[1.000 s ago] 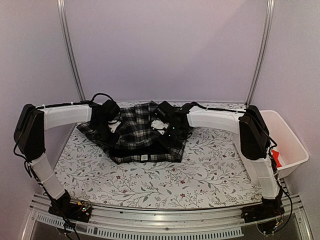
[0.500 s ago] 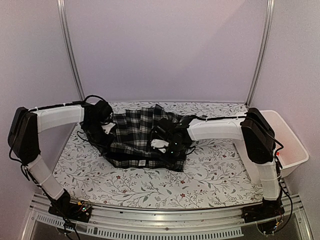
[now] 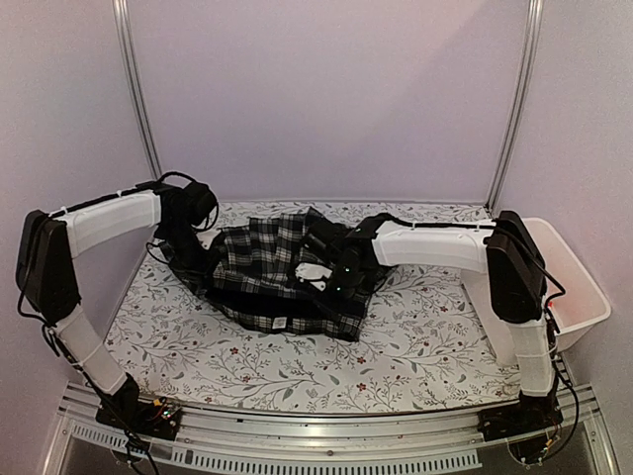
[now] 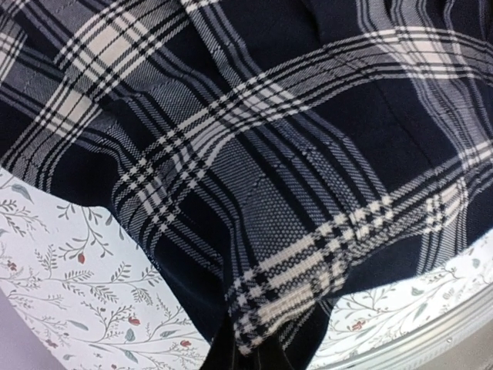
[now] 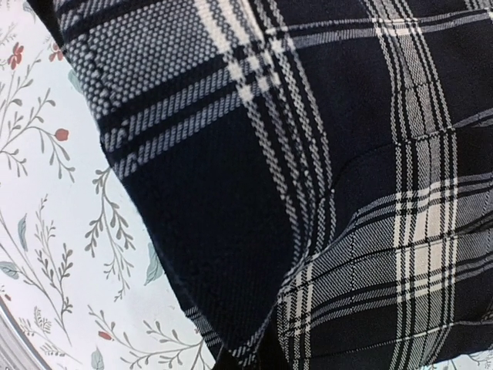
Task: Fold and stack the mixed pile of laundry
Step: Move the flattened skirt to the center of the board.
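Observation:
The black-and-white plaid garment [image 3: 267,262] of the mixed laundry pile lies bunched at the back middle of the floral table cover [image 3: 406,336]. My left gripper [image 3: 203,265] is shut on the garment's left edge. In the left wrist view the plaid cloth [image 4: 254,169] fills the frame and gathers into the jaws at the bottom, at my left gripper [image 4: 254,343]. My right gripper [image 3: 315,275] is shut on the cloth toward its right side. In the right wrist view the plaid fabric [image 5: 308,154] hangs in folds pinched at my right gripper [image 5: 246,358].
A white plastic basket [image 3: 579,287] stands off the table's right edge, behind my right arm's elbow. A metal rail [image 3: 316,421] runs along the near edge between the arm bases. Purple walls close in the back and sides.
Both grippers moved while holding the plaid garment. The left one drew back and leftward. The right one came nearer and lower, and the cloth spread out a little between them.

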